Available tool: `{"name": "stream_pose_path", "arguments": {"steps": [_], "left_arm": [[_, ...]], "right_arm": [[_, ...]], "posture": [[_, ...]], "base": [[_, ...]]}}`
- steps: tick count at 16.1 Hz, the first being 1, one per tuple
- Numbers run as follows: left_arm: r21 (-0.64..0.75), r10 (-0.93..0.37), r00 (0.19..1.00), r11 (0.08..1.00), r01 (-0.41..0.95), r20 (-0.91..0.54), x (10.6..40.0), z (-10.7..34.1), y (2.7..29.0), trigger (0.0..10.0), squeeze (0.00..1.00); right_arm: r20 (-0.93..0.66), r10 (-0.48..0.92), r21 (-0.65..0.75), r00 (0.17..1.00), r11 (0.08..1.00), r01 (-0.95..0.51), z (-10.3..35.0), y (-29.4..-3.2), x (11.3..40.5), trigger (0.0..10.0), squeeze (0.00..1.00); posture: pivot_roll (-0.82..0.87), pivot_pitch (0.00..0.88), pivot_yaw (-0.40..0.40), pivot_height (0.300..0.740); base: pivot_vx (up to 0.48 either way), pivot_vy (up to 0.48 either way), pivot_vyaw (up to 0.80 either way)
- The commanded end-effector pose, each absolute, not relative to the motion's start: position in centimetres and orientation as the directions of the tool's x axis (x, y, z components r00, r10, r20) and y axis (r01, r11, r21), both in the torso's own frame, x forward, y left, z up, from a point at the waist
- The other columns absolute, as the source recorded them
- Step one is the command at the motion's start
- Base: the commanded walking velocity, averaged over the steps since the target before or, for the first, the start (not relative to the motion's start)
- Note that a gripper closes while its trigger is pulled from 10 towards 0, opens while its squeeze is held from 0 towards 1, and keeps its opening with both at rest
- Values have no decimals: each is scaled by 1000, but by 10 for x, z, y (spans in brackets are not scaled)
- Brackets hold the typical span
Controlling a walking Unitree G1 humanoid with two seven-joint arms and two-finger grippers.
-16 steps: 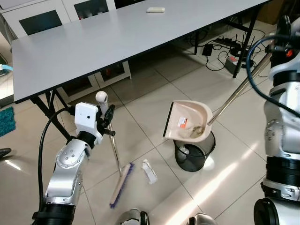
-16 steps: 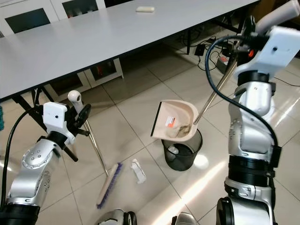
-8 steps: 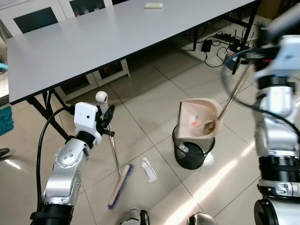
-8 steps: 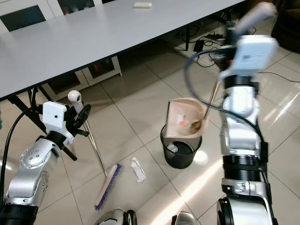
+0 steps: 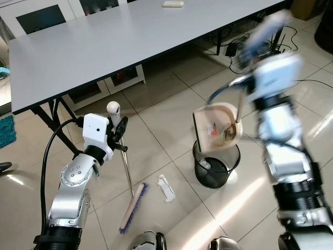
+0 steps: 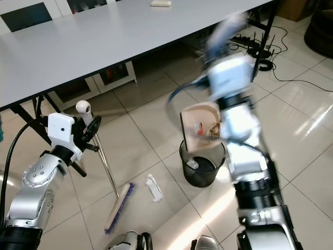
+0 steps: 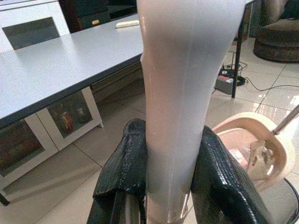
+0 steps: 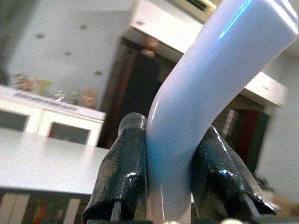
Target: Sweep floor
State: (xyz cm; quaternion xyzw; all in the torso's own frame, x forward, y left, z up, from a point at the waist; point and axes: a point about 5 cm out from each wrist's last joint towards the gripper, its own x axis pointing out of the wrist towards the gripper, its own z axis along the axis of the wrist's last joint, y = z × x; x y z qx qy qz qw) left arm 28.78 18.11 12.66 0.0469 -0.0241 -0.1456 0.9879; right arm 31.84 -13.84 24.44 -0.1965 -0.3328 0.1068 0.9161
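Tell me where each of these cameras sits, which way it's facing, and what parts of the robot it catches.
Left eye view: on the head, looking forward and down at the tiled floor, bin and grey table; both silver arms show.
Right eye view: head too, same scene; dustpan tipped over the bin.
Left wrist view: on the left wrist, looking along the left gripper, shut on the broom handle.
Right wrist view: on the right wrist; right gripper shut on the dustpan handle.
Shared: the dustpan and table appear in both eye views and the left wrist view.
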Motion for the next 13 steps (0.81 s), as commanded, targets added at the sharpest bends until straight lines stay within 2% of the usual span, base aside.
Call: {"name": "stream_pose_path", "arguments": {"steps": [1, 3, 10, 13], "left_arm": [[124, -302, 951, 948, 293, 62, 289, 136, 180, 10000, 0], [121, -301, 952, 949, 292, 63, 289, 136, 180, 10000, 0], [119, -305, 950, 948, 296, 65, 289, 135, 178, 10000, 0], [120, -306, 950, 947, 297, 68, 290, 136, 176, 10000, 0]], "right_arm": [[600, 432, -529, 673, 846, -71, 254, -124, 308, 10000, 0], [574, 485, -575, 660, 812, -96, 248, -116, 305, 10000, 0], [576, 481, -578, 661, 812, -87, 244, -116, 302, 10000, 0], [496, 616, -692, 612, 706, -150, 228, -96, 294, 10000, 0]], "posture": [[26, 115, 135, 740], [24, 113, 133, 740], [18, 111, 133, 740], [17, 111, 126, 740]], "base": [[0, 0, 0], [0, 0, 0], [0, 0, 0], [0, 0, 0]]}}
